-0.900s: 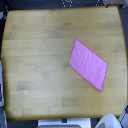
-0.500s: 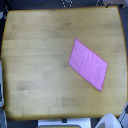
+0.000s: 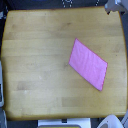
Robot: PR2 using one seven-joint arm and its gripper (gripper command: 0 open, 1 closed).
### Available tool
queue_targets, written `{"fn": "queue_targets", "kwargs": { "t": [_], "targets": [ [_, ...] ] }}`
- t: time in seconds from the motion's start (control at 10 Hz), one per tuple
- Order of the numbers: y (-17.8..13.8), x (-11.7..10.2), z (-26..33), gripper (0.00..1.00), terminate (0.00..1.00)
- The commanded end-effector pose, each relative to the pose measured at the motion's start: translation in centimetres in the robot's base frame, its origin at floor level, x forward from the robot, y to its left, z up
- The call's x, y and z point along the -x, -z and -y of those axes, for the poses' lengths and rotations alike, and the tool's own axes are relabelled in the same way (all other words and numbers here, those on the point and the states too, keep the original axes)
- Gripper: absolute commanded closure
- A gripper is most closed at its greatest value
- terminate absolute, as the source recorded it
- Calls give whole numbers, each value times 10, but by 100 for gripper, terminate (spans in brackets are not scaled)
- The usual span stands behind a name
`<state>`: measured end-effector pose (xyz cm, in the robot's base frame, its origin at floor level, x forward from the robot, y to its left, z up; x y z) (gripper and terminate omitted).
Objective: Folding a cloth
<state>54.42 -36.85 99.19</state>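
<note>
The pink-magenta cloth (image 3: 87,65) lies flat and unfolded on the wooden table (image 3: 35,55), right of the middle in the exterior view. It sits turned as a slanted four-sided shape, one corner pointing to the upper left and one to the lower right. A grey part of my arm or gripper (image 3: 114,6) shows at the top right corner, reaching in over the table's far right corner and well apart from the cloth. Its fingers cannot be made out.
The table's edges run close to all four sides of the view. A white and grey shape (image 3: 113,122) sits off the table at the bottom right. Dark equipment (image 3: 67,2) shows beyond the top edge.
</note>
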Motion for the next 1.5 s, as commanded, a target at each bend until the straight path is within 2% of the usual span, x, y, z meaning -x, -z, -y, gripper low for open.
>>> {"fn": "queue_targets", "kwargs": {
  "t": [0.0, 0.2, 0.7, 1.4],
  "targets": [
    [28, 71, -3, 0, 0],
    [40, 102, -8, 0, 0],
    [67, 161, -27, 0, 0],
    [130, 176, -43, 0, 0]
  ]
}}
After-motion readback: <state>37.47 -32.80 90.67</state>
